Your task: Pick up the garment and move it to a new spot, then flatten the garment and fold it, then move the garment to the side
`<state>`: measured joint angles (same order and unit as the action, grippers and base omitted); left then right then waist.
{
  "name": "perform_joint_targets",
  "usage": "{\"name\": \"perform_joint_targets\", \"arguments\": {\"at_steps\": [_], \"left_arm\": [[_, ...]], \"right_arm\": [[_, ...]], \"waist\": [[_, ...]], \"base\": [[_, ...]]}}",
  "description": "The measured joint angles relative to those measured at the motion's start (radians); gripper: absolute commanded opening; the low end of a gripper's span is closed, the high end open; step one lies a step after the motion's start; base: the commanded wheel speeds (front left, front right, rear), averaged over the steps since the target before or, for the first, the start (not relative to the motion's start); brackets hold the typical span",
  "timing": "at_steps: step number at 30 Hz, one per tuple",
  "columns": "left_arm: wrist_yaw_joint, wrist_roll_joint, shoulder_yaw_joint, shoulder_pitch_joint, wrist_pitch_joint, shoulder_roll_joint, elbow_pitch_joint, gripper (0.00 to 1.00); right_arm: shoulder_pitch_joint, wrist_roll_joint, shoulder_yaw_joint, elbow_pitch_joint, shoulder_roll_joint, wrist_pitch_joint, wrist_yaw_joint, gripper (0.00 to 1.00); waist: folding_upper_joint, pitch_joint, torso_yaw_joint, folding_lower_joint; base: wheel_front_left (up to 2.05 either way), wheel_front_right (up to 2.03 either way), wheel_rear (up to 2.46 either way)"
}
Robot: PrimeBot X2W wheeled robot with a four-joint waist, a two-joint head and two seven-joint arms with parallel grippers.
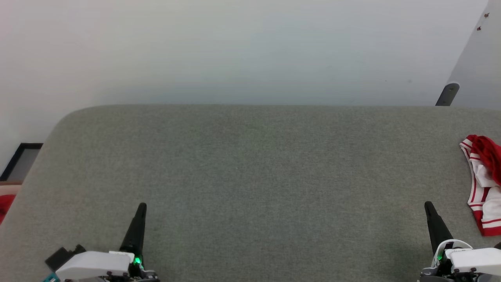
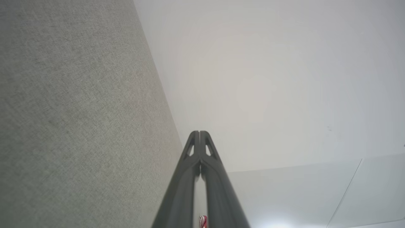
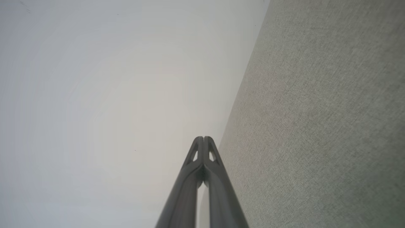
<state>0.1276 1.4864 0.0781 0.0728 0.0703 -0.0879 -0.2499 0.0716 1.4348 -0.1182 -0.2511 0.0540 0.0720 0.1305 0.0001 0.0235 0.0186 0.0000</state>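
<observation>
While the garment [image 1: 483, 184] bunches far right, the table [image 1: 250, 168] spreads wide leftward.

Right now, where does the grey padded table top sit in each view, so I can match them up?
Head view: the grey table top covers the lower part, with its far edge running across the upper middle.
Left wrist view: left side, edge slanting down to the shut left pincer.
Right wrist view: right side, edge slanting down to the shut right pincer.
Shared landmark: the pale backdrop beyond that edge.
</observation>
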Motion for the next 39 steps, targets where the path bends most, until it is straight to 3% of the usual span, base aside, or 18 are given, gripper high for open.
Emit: {"name": "perform_joint_targets", "arguments": {"at_steps": [24, 39], "left_arm": [[0.000, 0.125, 0.035, 0.031, 0.044, 0.037, 0.004, 0.00], [0.000, 0.126, 0.036, 0.032, 0.044, 0.038, 0.004, 0.00]], "right_arm": [[0.031, 0.172, 0.002, 0.004, -0.002, 0.043, 0.000, 0.00], [0.037, 0.176, 0.002, 0.005, -0.002, 0.043, 0.000, 0.00]], "waist": [[0.0000, -0.026, -0.018, 0.0000], [0.0000, -0.027, -0.019, 0.0000]], "base": [[0.00, 0.00, 0.00], [0.00, 0.00, 0.00]]}}
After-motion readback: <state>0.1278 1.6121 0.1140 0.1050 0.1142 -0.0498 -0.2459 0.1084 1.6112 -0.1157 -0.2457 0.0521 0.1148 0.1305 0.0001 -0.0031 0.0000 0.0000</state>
